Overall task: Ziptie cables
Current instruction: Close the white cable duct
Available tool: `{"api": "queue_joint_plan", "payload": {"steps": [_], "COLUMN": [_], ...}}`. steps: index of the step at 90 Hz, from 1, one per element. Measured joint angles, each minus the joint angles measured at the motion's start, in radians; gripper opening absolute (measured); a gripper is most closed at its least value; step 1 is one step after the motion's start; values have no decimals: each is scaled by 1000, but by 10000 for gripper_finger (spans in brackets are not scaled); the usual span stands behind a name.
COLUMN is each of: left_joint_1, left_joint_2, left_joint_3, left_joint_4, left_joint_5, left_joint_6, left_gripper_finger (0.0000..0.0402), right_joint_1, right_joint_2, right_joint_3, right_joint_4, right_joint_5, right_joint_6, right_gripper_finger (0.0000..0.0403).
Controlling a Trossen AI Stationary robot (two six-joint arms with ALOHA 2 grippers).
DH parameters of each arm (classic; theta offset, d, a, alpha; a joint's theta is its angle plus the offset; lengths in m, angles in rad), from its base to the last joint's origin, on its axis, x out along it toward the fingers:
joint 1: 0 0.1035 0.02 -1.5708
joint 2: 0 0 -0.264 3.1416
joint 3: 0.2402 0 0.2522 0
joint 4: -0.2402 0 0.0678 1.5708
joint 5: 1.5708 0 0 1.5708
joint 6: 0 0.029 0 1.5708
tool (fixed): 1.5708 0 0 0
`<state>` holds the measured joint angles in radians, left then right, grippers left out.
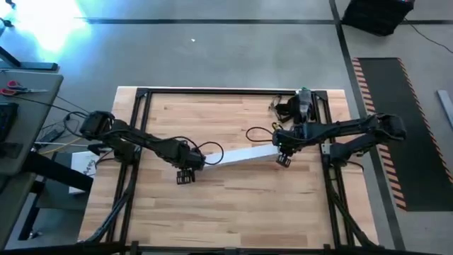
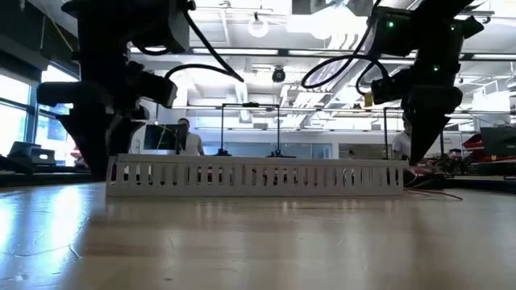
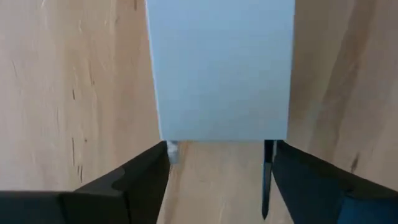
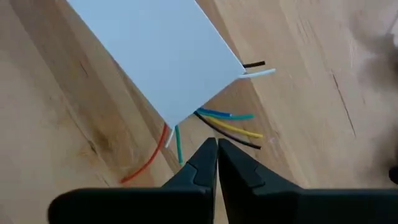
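Observation:
A long white slotted channel (image 1: 241, 156) with a flat white cover (image 3: 221, 68) lies on the wooden table, resting on its underside (image 2: 258, 189). Thin coloured cables (image 4: 233, 127) stick out of its right end: blue, yellow, black, green, red and white. My left gripper (image 3: 219, 155) is open at the channel's left end (image 1: 204, 161), one finger at each corner. My right gripper (image 4: 216, 149) is shut, its tips pointing down just short of the cable ends at the channel's right end (image 1: 278, 151). My left gripper has its open fingers (image 3: 155, 165) at the two corners of the channel's left end (image 3: 217, 138), coming from above. I cannot tell whether they touch it. My right gripper's shut tips stand beside the cable ends; touch does not show.
A black device (image 1: 301, 106) with cords sits at the table's far right. Black frame rails (image 1: 138, 142) run along the table's left, right and far sides. Bare wood (image 1: 233, 212) spreads toward the near edge. A side desk with red scissors (image 1: 10, 88) stands to the left.

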<state>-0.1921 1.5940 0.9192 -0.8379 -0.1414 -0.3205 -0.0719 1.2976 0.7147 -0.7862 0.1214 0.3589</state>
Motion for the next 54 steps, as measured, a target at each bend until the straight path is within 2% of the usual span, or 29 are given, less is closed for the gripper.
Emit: {"api": "queue_joint_plan", "payload": {"steps": [26,54], "left_joint_1": [1,2], "left_joint_2": [0,0], "left_joint_3": [-7,-10], "left_joint_4": [46,71], "left_joint_5": [31,3], "left_joint_6": [9,45], "left_gripper_finger": [240,155], "right_joint_1": [0,-2], "right_joint_2": [0,11], "right_joint_3": [-40,-46], "right_joint_4": [140,213], "right_joint_5": [2,-5], "right_joint_6": [-11,-27], "right_gripper_finger": [0,0]}}
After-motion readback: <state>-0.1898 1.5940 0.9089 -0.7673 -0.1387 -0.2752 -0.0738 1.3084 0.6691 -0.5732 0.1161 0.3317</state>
